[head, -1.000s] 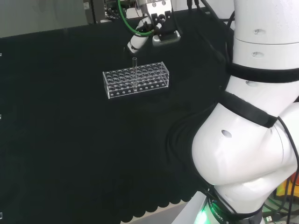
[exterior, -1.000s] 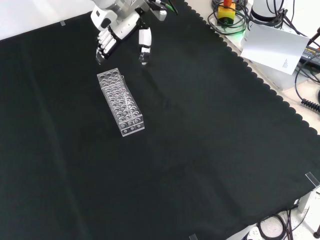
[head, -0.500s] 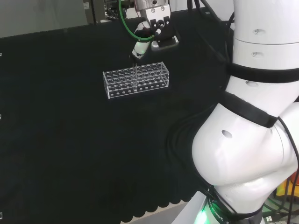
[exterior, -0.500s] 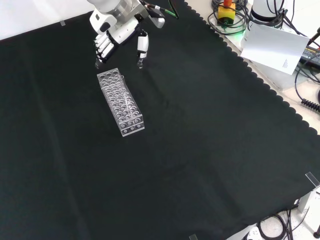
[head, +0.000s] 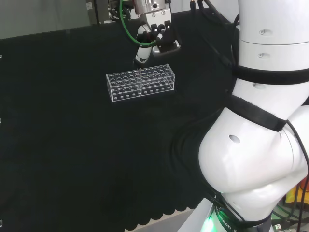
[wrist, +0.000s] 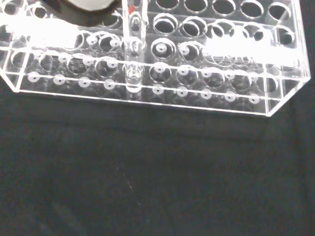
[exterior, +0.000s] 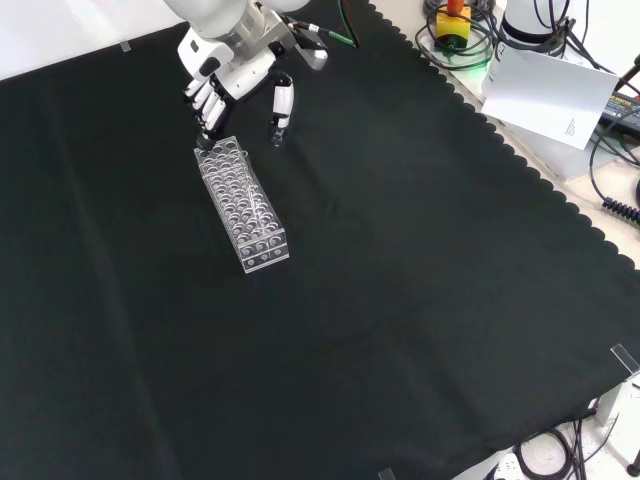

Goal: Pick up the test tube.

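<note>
We see a clear rack full of round holes lying on the black cloth; in the wrist view one tube stands upright in a hole near the rack's near edge; in the front view the hand hangs just above the rack's far end, fingers on one side and thumb on the other, spread apart and holding nothing; in the head view we find it right behind the rack
</note>
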`<state>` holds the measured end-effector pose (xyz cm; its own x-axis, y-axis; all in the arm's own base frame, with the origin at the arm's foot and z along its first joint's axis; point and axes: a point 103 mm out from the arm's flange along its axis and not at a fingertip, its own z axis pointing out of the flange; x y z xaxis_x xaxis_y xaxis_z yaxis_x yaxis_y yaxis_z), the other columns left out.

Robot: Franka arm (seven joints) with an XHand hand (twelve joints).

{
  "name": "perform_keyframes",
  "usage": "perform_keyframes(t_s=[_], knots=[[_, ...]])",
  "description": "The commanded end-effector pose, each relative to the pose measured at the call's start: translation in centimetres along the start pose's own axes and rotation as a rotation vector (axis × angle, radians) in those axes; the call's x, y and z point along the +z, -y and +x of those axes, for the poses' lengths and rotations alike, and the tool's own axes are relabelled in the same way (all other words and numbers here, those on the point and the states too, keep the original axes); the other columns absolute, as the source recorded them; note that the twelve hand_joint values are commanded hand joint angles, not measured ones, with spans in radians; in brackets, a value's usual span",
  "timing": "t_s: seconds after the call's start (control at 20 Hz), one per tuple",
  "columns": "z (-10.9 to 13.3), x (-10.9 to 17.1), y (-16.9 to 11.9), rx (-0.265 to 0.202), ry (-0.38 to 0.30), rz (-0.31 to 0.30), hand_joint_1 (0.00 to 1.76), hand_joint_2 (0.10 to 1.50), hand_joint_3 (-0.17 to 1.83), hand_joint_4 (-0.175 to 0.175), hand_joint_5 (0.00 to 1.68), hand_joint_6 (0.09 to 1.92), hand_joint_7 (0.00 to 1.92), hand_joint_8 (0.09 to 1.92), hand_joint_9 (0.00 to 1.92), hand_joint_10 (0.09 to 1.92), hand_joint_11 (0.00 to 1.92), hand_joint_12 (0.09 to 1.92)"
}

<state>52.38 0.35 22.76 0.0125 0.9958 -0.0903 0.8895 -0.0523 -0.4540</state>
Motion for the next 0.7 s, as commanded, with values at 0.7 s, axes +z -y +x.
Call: perform_keyframes(t_s=[0.7], knots=[[1.7, 1.9, -1.6, -0.025, 0.070, 0.046, 0.88, 0.64, 0.51, -0.029, 0.59, 0.71, 0.71, 0.89, 0.53, 0.82, 0.08, 1.61]])
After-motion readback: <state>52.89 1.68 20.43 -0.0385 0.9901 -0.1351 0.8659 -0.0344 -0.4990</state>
